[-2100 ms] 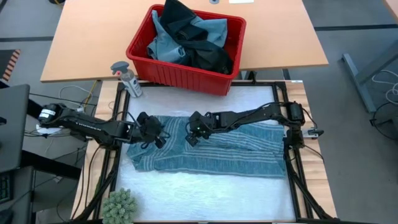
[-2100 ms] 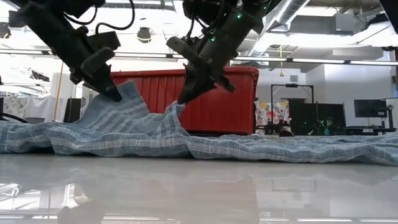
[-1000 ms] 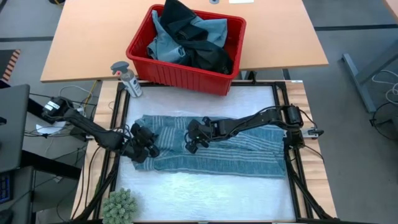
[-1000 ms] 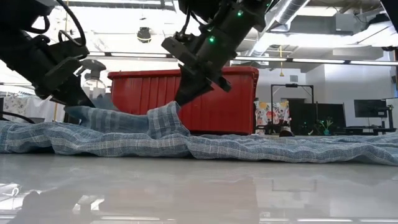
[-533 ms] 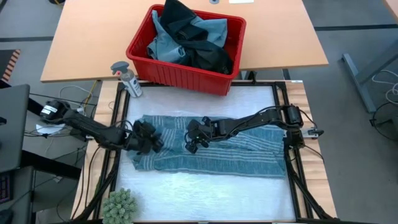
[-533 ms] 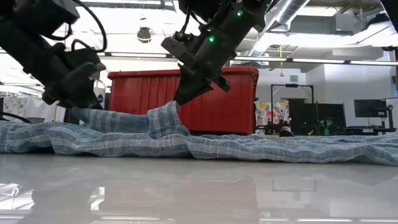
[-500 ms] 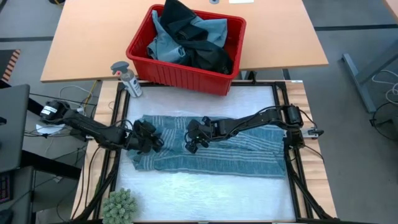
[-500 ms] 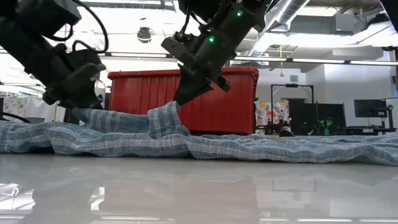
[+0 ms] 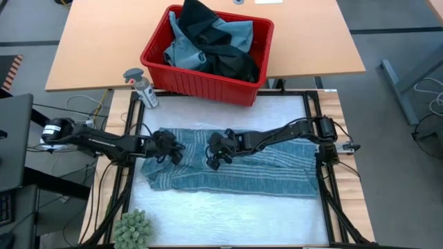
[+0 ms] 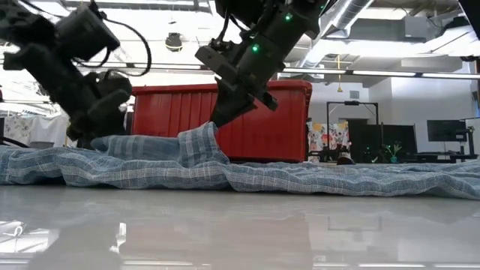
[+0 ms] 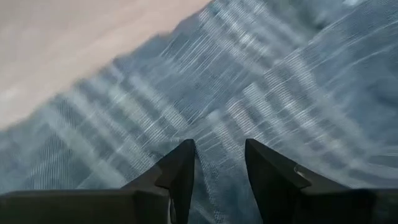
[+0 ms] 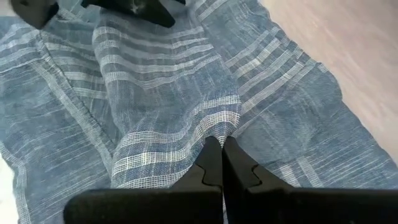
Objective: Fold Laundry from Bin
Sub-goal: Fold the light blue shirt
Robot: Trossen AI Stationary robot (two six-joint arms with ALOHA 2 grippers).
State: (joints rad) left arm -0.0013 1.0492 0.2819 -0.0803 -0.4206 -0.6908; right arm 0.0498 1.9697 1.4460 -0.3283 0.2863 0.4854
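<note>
- Two worktops meet here: a pale padded worktop (image 9: 221, 221) under the arms and a wooden one (image 9: 97, 41) beyond its far edge.
- One striped grey-blue garment (image 9: 263, 176) lies spread across the middle of the padded worktop, reaching from near its left edge to near its right edge; in the low view it lies mostly flat, with a raised fold (image 10: 196, 142) left of centre.
- The red bin (image 9: 181, 84) stands on the wooden worktop's near edge, just past the padded worktop's far edge, left of centre, with light blue cloth (image 9: 181, 50) and black cloth (image 9: 232, 62) heaped above its rim.
- The right arm reaches in from the right edge; the right tool (image 9: 214, 158) sits over the garment's middle, its fingers (image 12: 211, 163) pinched together on the raised fold.
- The left arm reaches in from the left edge; the left tool (image 9: 171, 149) is over the garment's left part, its fingers (image 11: 180, 173) spread apart with striped cloth showing beyond them.
- A grey spray bottle (image 9: 140, 87) stands by the bin's left near corner.
- A small green spiky plant (image 9: 133, 229) sits at the padded worktop's near left corner.
</note>
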